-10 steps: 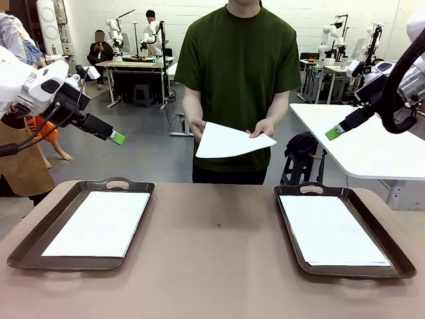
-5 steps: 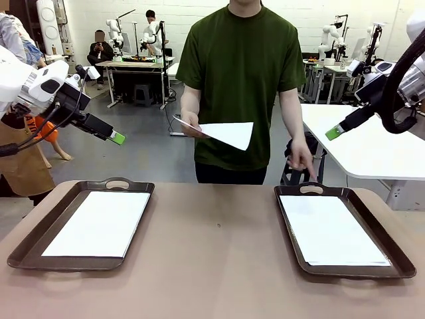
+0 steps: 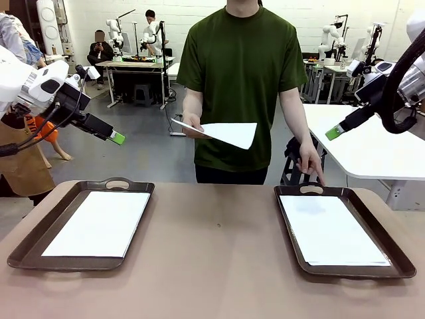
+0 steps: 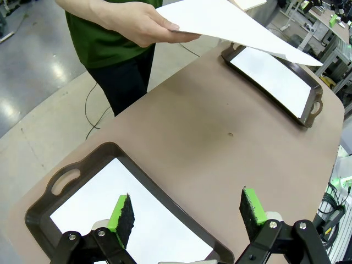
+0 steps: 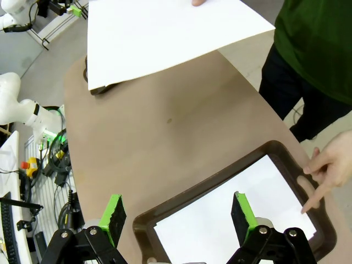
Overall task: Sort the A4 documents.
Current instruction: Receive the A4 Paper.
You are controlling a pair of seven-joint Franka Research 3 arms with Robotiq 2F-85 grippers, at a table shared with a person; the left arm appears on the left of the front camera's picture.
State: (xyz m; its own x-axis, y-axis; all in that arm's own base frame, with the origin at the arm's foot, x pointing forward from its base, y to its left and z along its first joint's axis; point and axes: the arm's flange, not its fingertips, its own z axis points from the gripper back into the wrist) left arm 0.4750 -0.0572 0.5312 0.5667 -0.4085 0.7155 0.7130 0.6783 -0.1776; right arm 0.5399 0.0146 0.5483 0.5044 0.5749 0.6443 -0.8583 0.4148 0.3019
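Fingers of the left gripper (image 4: 184, 212) and right gripper (image 5: 176, 217) are gaping wide, gripping nothing. White sheets are lying in both trays (image 3: 26, 249) (image 3: 398, 256) — a person's hand (image 3: 191, 125) is holding another sheet (image 3: 229, 134) at twelve o'clock, the other hand (image 3: 310, 161) pointing at the right tray.

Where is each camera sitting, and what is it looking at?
Front view: between the arms, looking across the table at the person; both open grippers show, left gripper, right gripper.
Left wrist view: above the left tray, own fingers below.
Right wrist view: above the right tray, near a pointing hand.
All three share the held sheet.
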